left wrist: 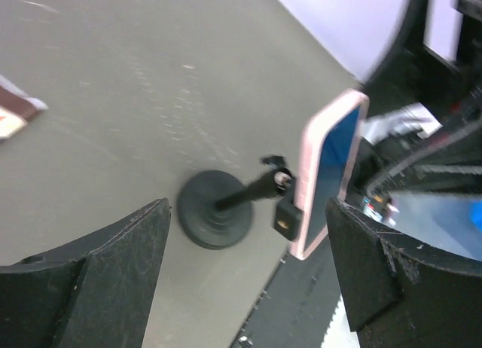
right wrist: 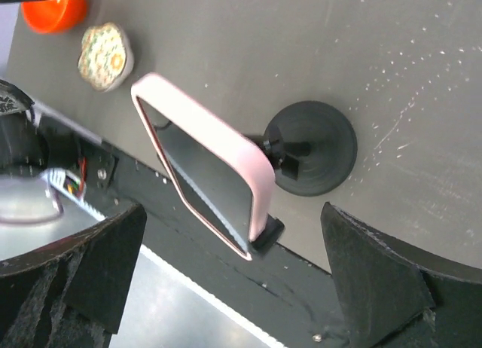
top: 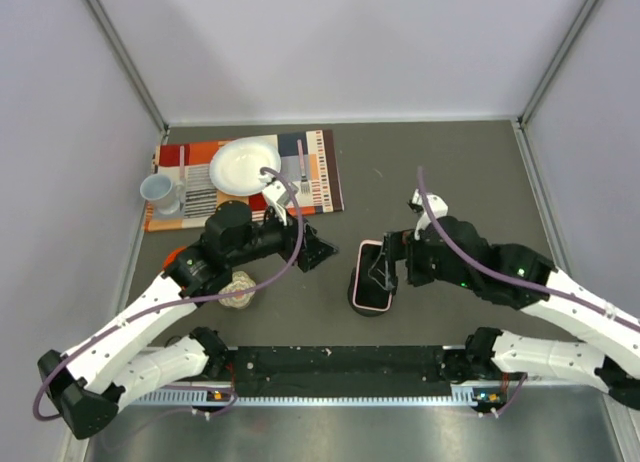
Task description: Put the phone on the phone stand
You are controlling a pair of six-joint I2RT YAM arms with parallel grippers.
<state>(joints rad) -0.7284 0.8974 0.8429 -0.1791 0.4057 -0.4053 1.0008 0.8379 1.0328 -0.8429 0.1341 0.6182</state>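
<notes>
The phone (top: 373,274) sits tilted in the phone stand (right wrist: 320,148), long side running top to bottom mid-frame; left fingers (left wrist: 113,265) and right fingers (right wrist: 376,265) are spread.

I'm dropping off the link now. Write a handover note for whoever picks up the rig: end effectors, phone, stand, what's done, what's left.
Left end effector: open, empty, facing the stand, clear of it.
Right end effector: open, empty, close to the phone, fingers not touching it.
Phone: sits tilted in the cradle of the phone stand, whose disc base rests on the table.
Done: the placement looks complete.
Left: probably only backing both arms away without bumping the phone.
</notes>
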